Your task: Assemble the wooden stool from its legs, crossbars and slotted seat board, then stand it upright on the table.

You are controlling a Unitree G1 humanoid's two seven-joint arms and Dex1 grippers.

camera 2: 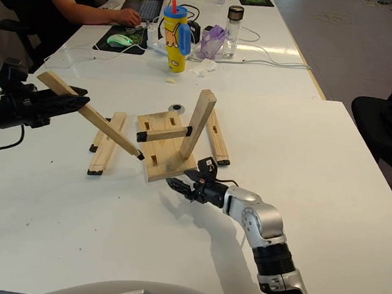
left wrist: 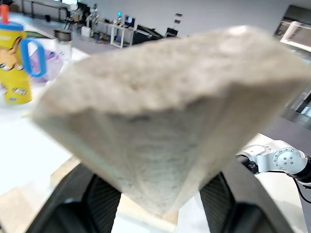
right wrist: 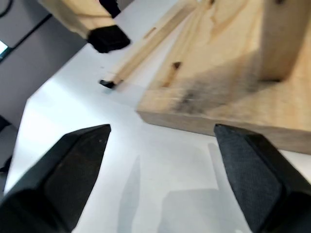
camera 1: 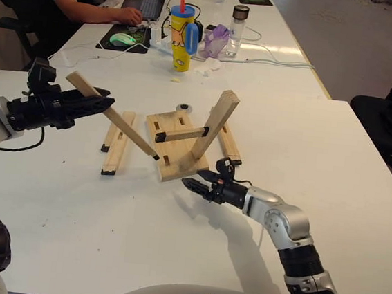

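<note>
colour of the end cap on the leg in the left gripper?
Black cap on a pale wooden leg. It shows best in the right wrist view.

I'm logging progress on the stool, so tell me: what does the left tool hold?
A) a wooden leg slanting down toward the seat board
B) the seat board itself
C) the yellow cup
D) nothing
A: the left tool is shut on a wooden leg, whose black-tipped lower end slants down toward the seat board.
</note>
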